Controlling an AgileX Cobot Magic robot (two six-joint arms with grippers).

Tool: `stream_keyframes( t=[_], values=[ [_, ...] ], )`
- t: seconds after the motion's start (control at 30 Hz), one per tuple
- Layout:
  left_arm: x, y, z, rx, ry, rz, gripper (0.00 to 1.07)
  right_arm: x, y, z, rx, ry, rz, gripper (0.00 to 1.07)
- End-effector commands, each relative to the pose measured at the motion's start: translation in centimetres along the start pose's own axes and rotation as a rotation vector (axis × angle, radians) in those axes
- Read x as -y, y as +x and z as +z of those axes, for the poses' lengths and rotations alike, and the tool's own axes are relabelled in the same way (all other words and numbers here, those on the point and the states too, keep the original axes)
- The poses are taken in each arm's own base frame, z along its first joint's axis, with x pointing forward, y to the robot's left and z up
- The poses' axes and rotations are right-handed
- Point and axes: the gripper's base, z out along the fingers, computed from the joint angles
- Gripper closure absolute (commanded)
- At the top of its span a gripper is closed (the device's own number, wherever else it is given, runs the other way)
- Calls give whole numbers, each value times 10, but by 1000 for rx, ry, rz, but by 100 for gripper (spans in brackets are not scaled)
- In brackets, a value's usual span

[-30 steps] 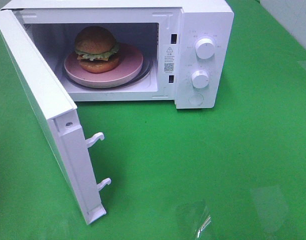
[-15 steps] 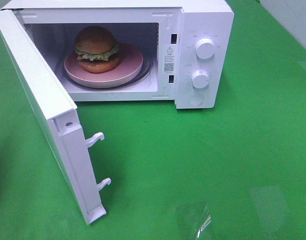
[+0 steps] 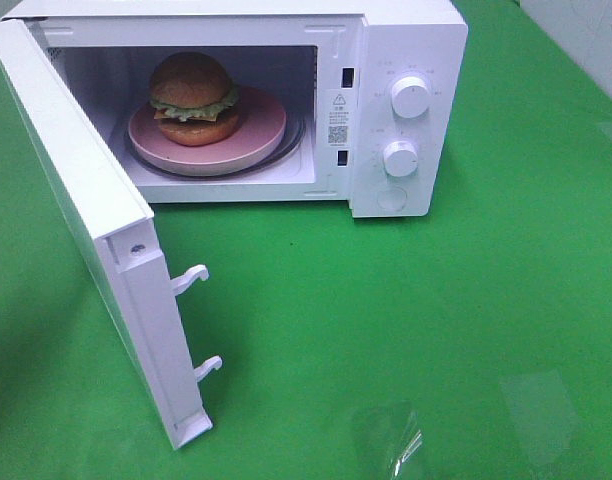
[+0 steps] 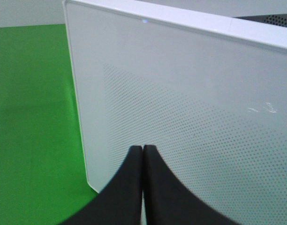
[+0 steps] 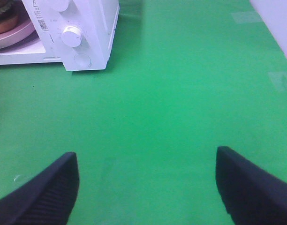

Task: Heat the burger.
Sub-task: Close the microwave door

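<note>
The burger (image 3: 193,98) sits on a round pink plate (image 3: 261,132) inside the white microwave (image 3: 411,40), whose door (image 3: 86,210) stands wide open to the left. A sliver of the burger (image 5: 3,10) and plate shows in the right wrist view. My left gripper (image 4: 142,149) is shut and empty, its fingertips close to the outer perforated face of the door (image 4: 190,112). My right gripper (image 5: 146,164) is open and empty over the green mat, in front of and to the right of the microwave (image 5: 82,28). Neither gripper shows in the exterior view.
The microwave has two round knobs (image 3: 411,97) and a button on its right panel. Two door latch hooks (image 3: 191,278) stick out from the door's edge. Green mat (image 3: 436,320) covers the table, with a taped patch (image 3: 386,440) near the front.
</note>
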Motion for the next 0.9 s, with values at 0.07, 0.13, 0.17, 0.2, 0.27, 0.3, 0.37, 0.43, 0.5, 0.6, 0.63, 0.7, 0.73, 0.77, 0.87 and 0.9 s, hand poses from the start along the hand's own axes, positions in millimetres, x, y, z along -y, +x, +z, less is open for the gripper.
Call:
stream_keyframes(
  t=[0.07,0.13,0.17,0.2,0.27,0.3,0.37,0.43,0.5,0.6,0.63,0.7,0.73,0.77,0.87,0.9],
  values=[
    [3,-5,7,39,65,-9,107,1,2,-4,23,9,-1,31],
    [3,-4,8,37,66,-12,107,1,2,-4,23,9,-1,31],
    [2,-3,10,28,68,-11,107,1,2,-4,23,9,-1,31],
    [1,-2,13,25,76,-16,107,1,2,-4,23,9,-1,31],
    [1,-2,13,25,76,-16,107,1,2,-4,23,9,-1,31],
    [4,-3,17,27,98,-29,107,1,2,-4,23,9,-1,31],
    [11,-4,22,24,131,-19,107,1,2,-4,23,9,-1,31],
    [19,-5,26,20,148,-8,107,1,2,-4,23,9,-1,31],
    [24,-5,30,25,143,-9,107,1,2,-4,23,9,-1,31],
    [35,-3,34,29,152,3,107,1,2,-4,23,9,-1,31],
    [35,-3,34,29,152,3,107,1,2,-4,23,9,-1,31],
    [38,-2,36,25,154,-3,107,1,2,-4,23,9,-1,31],
    [43,1,39,19,157,-7,107,1,2,-4,23,9,-1,31],
    [43,1,39,19,157,-7,107,1,2,-4,23,9,-1,31],
    [51,5,42,8,166,-11,107,1,2,-4,23,9,-1,31],
    [55,5,45,11,167,-19,107,1,2,-4,23,9,-1,31]
  ],
)
